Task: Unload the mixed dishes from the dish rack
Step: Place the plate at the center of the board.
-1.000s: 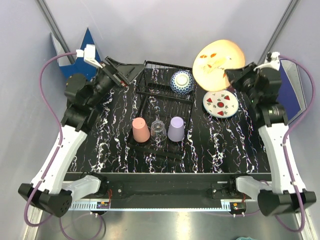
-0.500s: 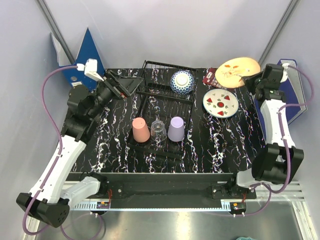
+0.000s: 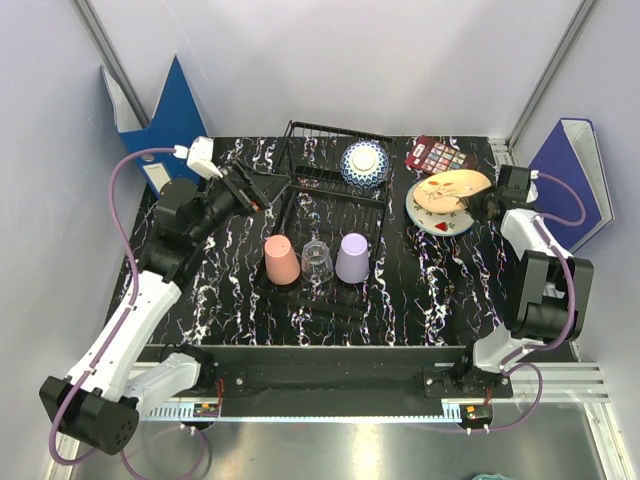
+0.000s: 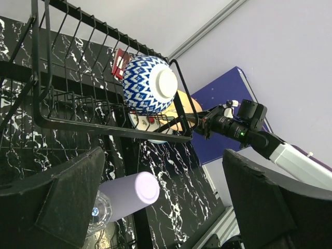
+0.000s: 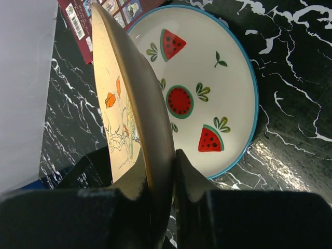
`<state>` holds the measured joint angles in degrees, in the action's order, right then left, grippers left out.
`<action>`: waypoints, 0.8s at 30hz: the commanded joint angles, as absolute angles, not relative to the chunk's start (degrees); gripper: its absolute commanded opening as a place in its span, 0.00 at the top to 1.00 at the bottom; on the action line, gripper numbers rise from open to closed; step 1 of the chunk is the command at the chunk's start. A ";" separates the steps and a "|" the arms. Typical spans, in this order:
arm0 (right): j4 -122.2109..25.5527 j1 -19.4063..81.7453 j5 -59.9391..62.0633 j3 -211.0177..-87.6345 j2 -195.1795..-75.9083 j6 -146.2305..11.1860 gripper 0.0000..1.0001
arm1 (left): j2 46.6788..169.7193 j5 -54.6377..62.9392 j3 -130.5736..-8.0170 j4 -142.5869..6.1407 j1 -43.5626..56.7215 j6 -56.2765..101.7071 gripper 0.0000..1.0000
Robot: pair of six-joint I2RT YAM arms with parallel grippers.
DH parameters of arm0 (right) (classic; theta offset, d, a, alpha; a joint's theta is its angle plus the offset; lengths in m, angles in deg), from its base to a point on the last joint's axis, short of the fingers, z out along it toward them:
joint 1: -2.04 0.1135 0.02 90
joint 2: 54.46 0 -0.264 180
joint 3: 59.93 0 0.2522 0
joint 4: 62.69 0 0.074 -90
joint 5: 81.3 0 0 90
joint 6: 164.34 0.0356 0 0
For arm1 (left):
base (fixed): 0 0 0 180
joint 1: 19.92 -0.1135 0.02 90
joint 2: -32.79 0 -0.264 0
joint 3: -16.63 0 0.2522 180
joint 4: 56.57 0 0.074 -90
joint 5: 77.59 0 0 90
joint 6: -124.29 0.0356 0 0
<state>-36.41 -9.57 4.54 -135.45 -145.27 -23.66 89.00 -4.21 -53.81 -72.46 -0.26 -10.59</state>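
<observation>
Table [image 3: 230, 290]: black marbled surface carrying all the items.

Dish rack [image 3: 325, 128]: sits directly ahead of the left pincer [image 3: 262, 186], whose jaws are spread wide and grasp nothing.

Cream orange-patterned plate [image 3: 455, 186]: out of the rack, clamped at its rim by the right pincer [image 5: 158, 176], whose jaws are clenched on either face. The disc runs straight out from the pincer and is tilted steeply. Its patterned face is turned away from the white plate [image 5: 218, 93], which lies flat on the table just beside and below it. Whether the two plates touch cannot be told.

Judgement: setting it down depends on laying that tilted disc flat onto the white plate.

Blue-and-white patterned bowl [image 4: 150, 84]: upside down in the raised rack section, ahead of the left pincer beyond the wire.

Salmon-pink cup [image 3: 281, 260], clear glass cup [image 3: 317, 262], lavender cup [image 3: 353, 257]: inverted in a row on the flat part of the rack, below and near the left pincer, well apart from the right one.

Judgement: the left arm is nearer to everything left in the rack.
</observation>
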 commanded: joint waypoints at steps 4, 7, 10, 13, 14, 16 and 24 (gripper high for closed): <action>-51.91 -9.38 1.32 -135.31 -146.21 -21.60 1.00 | 88.95 -3.76 -53.64 -70.15 -0.50 -9.74 0.01; -52.79 -9.38 1.49 -134.78 -147.53 -21.51 1.00 | 89.04 -3.76 -53.29 -70.15 -0.50 -9.91 0.01; -53.32 -9.38 1.58 -134.78 -149.03 -21.60 1.00 | 88.78 -3.58 -53.02 -70.15 -0.50 -9.74 0.01; -54.19 -9.38 0.97 -134.95 -150.78 -21.34 1.00 | 88.87 -3.41 -52.76 -71.29 -0.50 -9.65 0.01; -54.55 -9.38 0.45 -134.86 -151.05 -21.16 1.00 | 89.04 -3.58 -52.85 -71.29 -0.50 -9.74 0.01; -55.78 -9.38 -0.08 -134.43 -152.10 -20.64 1.00 | 89.22 -3.58 -52.85 -71.47 -0.50 -9.65 0.01; -59.21 -9.30 -2.63 -132.76 -155.36 -18.97 1.00 | 89.92 -4.20 -52.23 -71.29 -0.50 -10.26 0.01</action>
